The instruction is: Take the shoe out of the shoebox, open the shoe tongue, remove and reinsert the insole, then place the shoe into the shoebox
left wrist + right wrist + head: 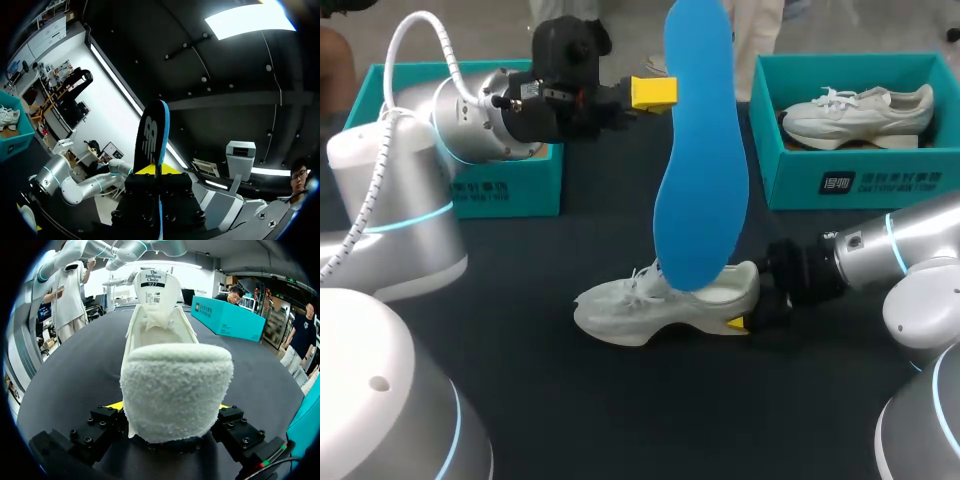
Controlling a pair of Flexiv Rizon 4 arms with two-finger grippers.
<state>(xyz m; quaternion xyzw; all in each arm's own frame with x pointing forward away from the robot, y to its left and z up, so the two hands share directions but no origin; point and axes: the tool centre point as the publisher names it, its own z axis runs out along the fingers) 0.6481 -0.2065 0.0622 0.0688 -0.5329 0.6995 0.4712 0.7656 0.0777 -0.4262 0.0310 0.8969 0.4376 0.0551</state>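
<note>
1. I have 2 arms over the dark table (pixel 570 400), 1 coming in from each side.
2. My left gripper (pixel 660 92) (pixel 150 170) is raised at the far middle. Its fingers are closed flat against both faces of the 1 blue insole (pixel 700 170) (pixel 152 130).
3. The insole stands nearly upright. Its lower end hangs at the shoe's opening; I cannot tell whether they touch.
4. I count 2 pale shoes. 1 shoe (pixel 660 305) (pixel 160 340) lies upright on the table at the near middle, toe to the left and tongue (pixel 156 287) lifted.
5. My right gripper (pixel 752 305) (pixel 170 410) sits low at the right, its fingers pressed to both sides of that shoe's heel.
6. The second shoe (pixel 855 112) lies inside the right shoebox (pixel 860 185).
7. I count 2 teal boxes: that one far right, and the left shoebox (pixel 510 190) far left, partly behind my left arm.
</note>
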